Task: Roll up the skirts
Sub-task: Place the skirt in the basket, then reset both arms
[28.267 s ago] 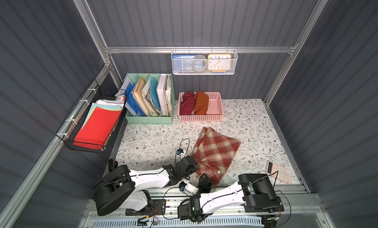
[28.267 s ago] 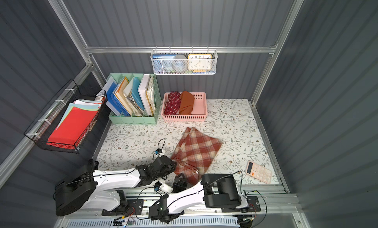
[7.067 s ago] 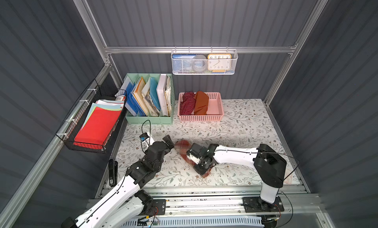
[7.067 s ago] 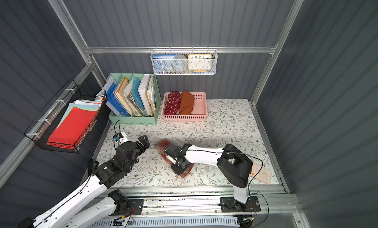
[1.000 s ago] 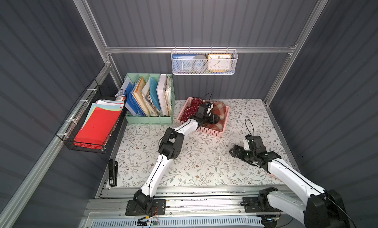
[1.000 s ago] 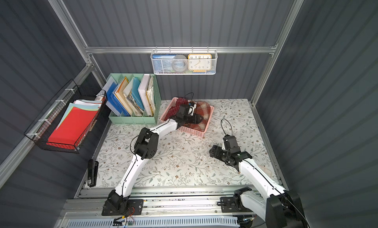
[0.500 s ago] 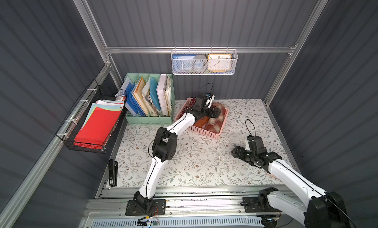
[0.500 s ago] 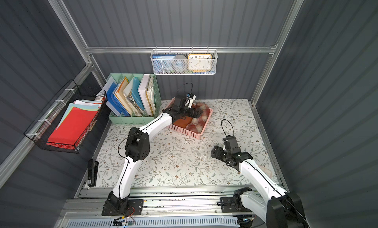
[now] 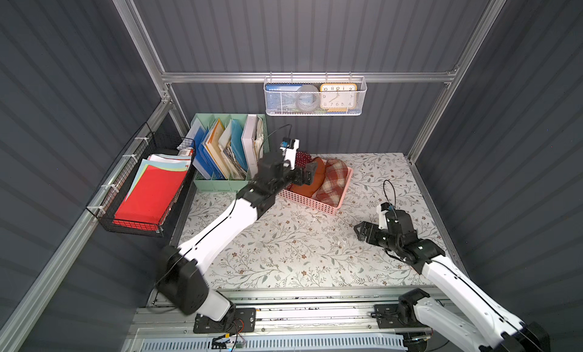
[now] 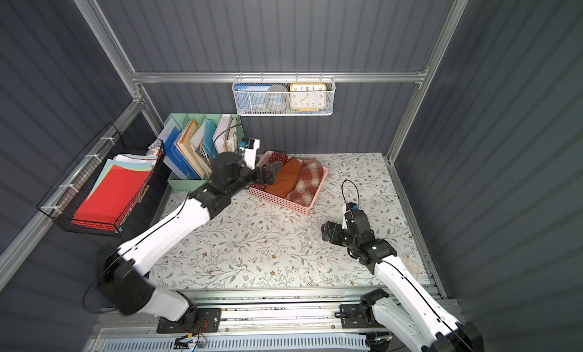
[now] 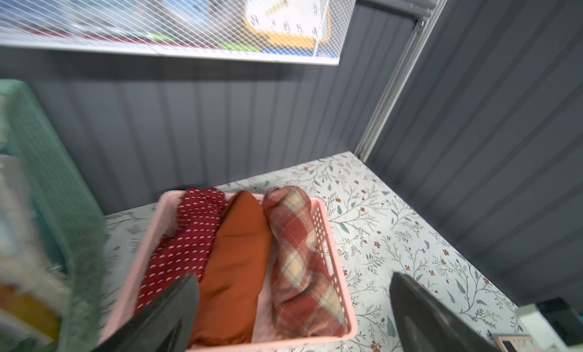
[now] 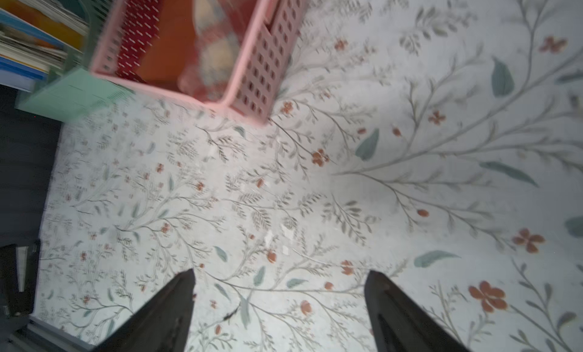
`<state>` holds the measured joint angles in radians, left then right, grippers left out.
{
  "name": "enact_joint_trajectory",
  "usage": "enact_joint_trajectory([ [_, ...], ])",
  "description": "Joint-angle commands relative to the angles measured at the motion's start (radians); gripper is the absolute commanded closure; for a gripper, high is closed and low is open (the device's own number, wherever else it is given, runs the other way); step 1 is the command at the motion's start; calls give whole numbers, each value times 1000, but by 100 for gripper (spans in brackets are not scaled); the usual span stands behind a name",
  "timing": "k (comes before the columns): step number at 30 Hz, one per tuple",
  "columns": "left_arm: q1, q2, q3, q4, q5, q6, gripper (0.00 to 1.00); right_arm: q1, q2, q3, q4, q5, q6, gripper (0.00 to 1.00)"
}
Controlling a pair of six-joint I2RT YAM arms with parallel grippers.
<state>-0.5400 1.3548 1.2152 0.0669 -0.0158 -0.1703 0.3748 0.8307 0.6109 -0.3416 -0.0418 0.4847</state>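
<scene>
Drew left jaws back from plaid skirt [image 9: 332,180] since half a second ago | near: right jaws spread wide, empty, low over counter [image 9: 284,246] | farther: left jaws wide apart, empty, well above pink basket [image 9: 315,203] rim | rolled polka-dot skirt [image 11: 186,240], rust-orange skirt [image 11: 239,255], plaid skirt side by side inside basket

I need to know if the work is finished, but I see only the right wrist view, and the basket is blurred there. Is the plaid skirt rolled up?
Observer: Yes. In the left wrist view the plaid skirt lies as a roll in the pink basket, beside the orange skirt.
Operator: Where is the left gripper? I cannot see it.
Observer: In a top view the left gripper hovers over the basket, on the side of the dotted skirt, open and empty.
</scene>
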Motion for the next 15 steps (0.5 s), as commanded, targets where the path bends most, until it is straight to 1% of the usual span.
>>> enact_joint_trajectory([
  [1, 6, -170, -230, 129, -187, 28, 0, 74, -32, 52, 147, 283, -48, 1],
  [2, 6, -205, -291, 156, -209, 54, 0, 88, -13, 44, 195, 352, -22, 1],
  [3, 8, -230, -346, 149, -242, 75, 0, 96, 20, 38, 256, 397, -38, 1],
  [4, 13, -242, -391, 123, -288, 57, 0, 95, 69, 44, 295, 406, -131, 1],
  [5, 20, -251, -425, 108, -306, 43, 0, 96, 119, 66, 291, 422, -202, 1],
  [6, 38, -271, -472, 116, -302, 28, 0, 95, 178, 104, 263, 469, -231, 1],
  [7, 59, -299, -531, 153, -305, 4, 0, 93, 237, 159, 199, 488, -245, 1],
  [8, 79, -328, -592, 216, -315, 3, 0, 93, 286, 187, 170, 486, -289, 1],
  [9, 108, -360, -677, 319, -351, 3, 0, 90, 333, 211, 161, 478, -327, 1],
  [10, 148, -385, -757, 414, -395, -38, 0, 77, 367, 216, 182, 452, -363, 1],
  [11, 196, -408, -813, 479, -418, -109, 0, 54, 374, 203, 221, 420, -393, 1],
  [12, 261, -425, -882, 569, -398, -169, 0, 18, 406, 175, 282, 386, -412, 1],
  [13, 312, -424, -947, 683, -357, -166, 0, -31, 411, 145, 340, 341, -428, 1],
  [14, 335, -409, -978, 750, -359, -154, 0, -78, 410, 115, 389, 291, -447, 1],
  [15, 340, -377, -981, 764, -393, -132, 0, -122, 405, 86, 432, 246, -475, 1],
])
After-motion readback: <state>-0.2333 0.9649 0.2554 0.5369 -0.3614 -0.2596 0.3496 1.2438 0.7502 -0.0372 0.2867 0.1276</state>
